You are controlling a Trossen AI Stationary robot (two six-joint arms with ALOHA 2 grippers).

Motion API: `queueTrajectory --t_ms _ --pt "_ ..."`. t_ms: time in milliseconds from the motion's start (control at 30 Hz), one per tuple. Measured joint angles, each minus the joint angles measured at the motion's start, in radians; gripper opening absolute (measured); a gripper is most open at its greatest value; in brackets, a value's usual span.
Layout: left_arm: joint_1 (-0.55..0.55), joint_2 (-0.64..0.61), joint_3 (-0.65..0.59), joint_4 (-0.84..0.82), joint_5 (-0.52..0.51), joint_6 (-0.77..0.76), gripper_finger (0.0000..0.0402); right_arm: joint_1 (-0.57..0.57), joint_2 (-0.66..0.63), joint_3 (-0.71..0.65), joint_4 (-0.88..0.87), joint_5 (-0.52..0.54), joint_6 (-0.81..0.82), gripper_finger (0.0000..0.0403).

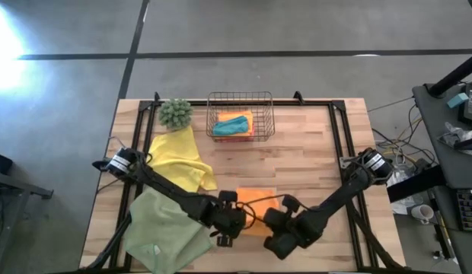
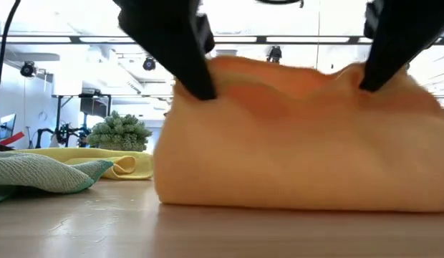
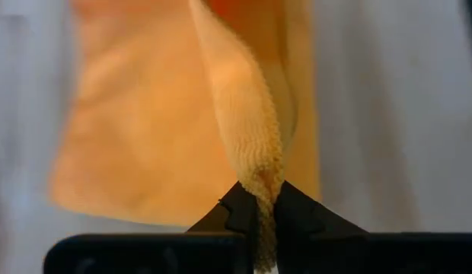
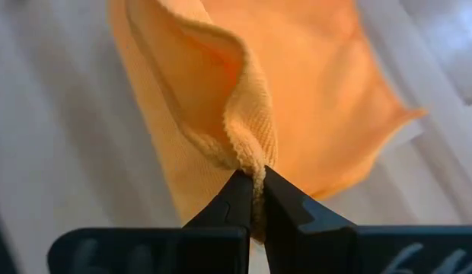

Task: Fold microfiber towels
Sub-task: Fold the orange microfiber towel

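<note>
It looks like a robotics lab: a wooden table (image 1: 312,160) on grey concrete floor (image 1: 68,91), a cluttered equipment bench (image 1: 457,144) beside its right edge, and ceiling spotlights (image 2: 149,64) behind.

An orange microfiber towel (image 1: 255,199) lies near the front middle of the worktop, its near edge pinched up at two corners. A yellow towel (image 1: 180,156) lies crumpled at the left. A pale sage green towel (image 1: 161,228) is bunched at the front left corner. Folded teal (image 1: 228,128) and orange (image 1: 237,116) towels sit stacked in the wire basket.
</note>
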Motion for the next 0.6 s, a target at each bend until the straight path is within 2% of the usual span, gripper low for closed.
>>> queueTrajectory --t_ms 400,600 --pt "0.111 0.004 -0.04 -0.012 -0.014 0.002 0.001 -0.121 0.0 -0.034 -0.068 0.037 -0.029 0.0008" --pt "0.139 0.004 -0.041 -0.025 -0.012 0.002 0.001 -0.16 0.0 -0.058 -0.055 -0.023 -0.029 0.0009"
